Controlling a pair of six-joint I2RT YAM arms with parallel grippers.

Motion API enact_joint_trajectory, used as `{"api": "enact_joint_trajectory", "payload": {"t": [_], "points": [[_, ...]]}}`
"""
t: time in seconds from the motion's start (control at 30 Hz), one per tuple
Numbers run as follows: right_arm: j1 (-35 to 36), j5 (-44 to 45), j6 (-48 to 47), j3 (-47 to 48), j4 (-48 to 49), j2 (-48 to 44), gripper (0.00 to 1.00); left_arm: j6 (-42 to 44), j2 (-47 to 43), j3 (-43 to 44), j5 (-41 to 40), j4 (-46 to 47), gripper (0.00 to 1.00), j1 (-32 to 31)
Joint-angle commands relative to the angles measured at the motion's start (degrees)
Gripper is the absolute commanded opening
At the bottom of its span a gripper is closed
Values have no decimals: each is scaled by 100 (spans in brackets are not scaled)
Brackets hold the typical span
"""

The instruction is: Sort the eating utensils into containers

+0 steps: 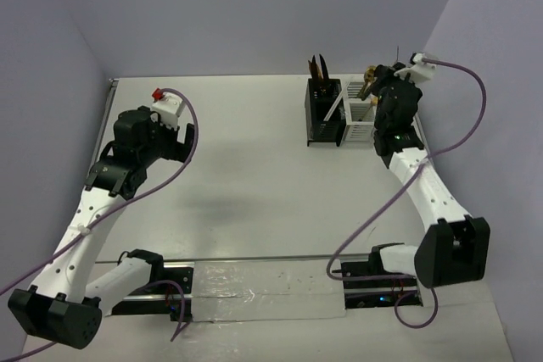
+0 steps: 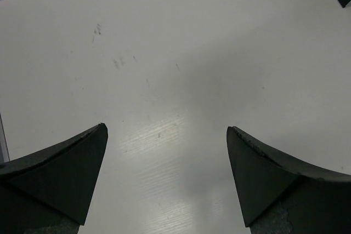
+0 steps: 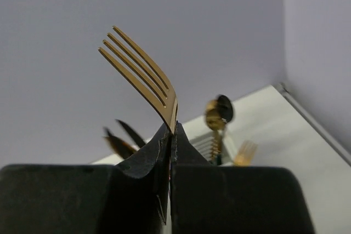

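Note:
My right gripper (image 3: 173, 132) is shut on a gold fork (image 3: 143, 78), tines up, at the neck. In the top view it (image 1: 383, 84) hovers just right of the white container (image 1: 358, 122), which is joined to the black container (image 1: 322, 116) at the back right. A gold spoon (image 3: 219, 113) and another gold fork (image 3: 245, 152) stand in the white container (image 3: 211, 143). Dark knife tips (image 3: 123, 140) stick up from the black one (image 1: 316, 67). My left gripper (image 2: 166, 129) is open and empty above the bare table (image 2: 164, 53); in the top view it (image 1: 188, 143) is at the left.
Lavender walls close in the table at the back and both sides. The right wall stands close behind the right arm (image 1: 424, 184). Purple cables (image 1: 471, 116) loop off both wrists. A shiny tape strip (image 1: 263, 281) runs along the near edge between the arm bases.

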Motion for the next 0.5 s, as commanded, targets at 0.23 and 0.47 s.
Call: {"api": "enact_joint_trajectory", "payload": {"t": [0.23,0.47], "points": [[-502,467,0,458,-102,1662,0,101,-40,-323,-527,394,99,5],[-529,371,325,449,4,2279,0,110,56,-464,-554,517,99,32]]}}
